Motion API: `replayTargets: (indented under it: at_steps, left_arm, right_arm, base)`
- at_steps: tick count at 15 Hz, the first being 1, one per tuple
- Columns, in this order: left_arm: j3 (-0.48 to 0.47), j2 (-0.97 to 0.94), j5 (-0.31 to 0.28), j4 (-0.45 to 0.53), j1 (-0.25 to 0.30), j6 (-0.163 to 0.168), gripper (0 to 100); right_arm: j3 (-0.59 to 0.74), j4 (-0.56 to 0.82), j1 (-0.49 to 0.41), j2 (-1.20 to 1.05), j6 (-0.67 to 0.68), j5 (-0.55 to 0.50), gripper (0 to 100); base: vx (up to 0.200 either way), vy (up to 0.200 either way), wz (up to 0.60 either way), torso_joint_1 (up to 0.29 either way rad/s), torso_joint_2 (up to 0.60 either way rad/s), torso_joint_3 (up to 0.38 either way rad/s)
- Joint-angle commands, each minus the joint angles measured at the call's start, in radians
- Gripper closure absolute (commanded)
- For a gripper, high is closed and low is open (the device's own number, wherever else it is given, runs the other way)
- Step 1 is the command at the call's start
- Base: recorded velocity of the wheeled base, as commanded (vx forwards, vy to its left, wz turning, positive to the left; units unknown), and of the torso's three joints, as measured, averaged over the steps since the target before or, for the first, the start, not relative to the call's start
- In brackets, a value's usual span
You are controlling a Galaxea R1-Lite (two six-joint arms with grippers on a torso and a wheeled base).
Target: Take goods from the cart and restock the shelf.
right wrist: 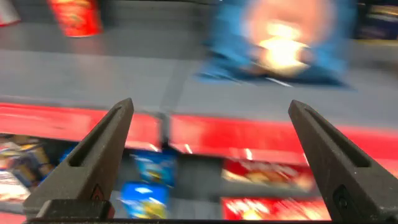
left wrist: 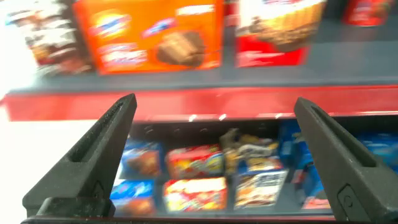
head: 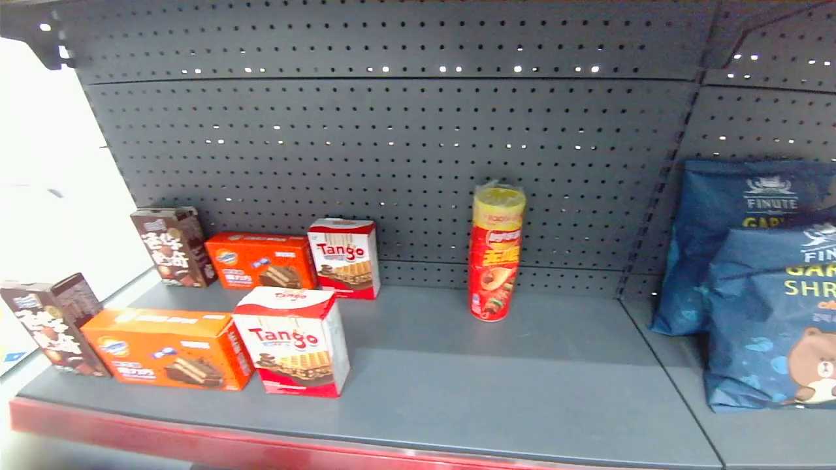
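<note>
The front blue bag (head: 771, 320) and rear blue bag (head: 718, 228) run off the right edge of the head frame. In the right wrist view the front blue bag (right wrist: 280, 46) is a blur and the red can (right wrist: 76, 15) is cropped.

Black, wedge-shaped left gripper (left wrist: 214, 102), jaws spread wide apart and empty. Matching black right gripper (right wrist: 211, 104), jaws equally wide apart and empty.

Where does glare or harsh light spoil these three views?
Head view: the space left of the shelf is blown out white, and light pricks through holes in the back panel. Right wrist view: a bright glare patch sits on the blue bag. Left wrist view: the orange box is evenly lit, without glare.
</note>
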Motion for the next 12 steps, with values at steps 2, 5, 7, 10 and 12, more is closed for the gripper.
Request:
replayTargets:
  at_steps: [2,5,7,10,12]
  left_arm:
    - [0.0,0.0,0.0,0.0,0.001,0.0,0]
    - [0.0,0.0,0.0,0.0,0.001,0.0,0]
    - [0.0,0.0,0.001,0.0,0.001,0.002,0]
    - [0.0,0.0,0.0,0.0,0.001,0.006,0]
    - [0.0,0.0,-0.003,0.0,0.001,0.019,0]
  right_arm:
    - [0.0,0.0,0.001,0.001,0.0,0.0,0]
    - [0.0,0.0,0.001,0.001,0.0,0.0,0]
    - [0.0,-0.001,0.001,0.001,0.0,0.0,0]
    - [0.0,-0.001,0.001,0.001,0.0,0.0,0]
    - [0.0,0.0,0.001,0.001,0.0,0.0,0]
  base:
    - [0.0,0.0,0.6,0.002,0.0,0.002]
    - [0.0,0.0,0.6,-0.001,0.01,-0.001]
    - [0.0,0.0,0.6,0.005,0.0,0.002]
    - [0.0,0.0,0.6,0.002,0.0,0.007]
    - [0.0,0.0,0.6,0.002,0.0,0.002]
